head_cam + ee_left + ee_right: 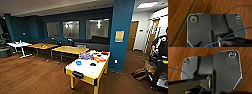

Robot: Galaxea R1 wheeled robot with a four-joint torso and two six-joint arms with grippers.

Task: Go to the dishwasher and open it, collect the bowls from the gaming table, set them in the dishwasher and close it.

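One blue bowl point(78, 62) on the gaming table point(85, 70) ahead; end effector state unclear

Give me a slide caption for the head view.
Lounge with yellow-edged gaming table ahead, blue bowl among game boxes.

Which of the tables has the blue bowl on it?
The yellow-edged gaming table nearest the camera; blue bowl sits among game boxes. The wooden tables behind lack one.
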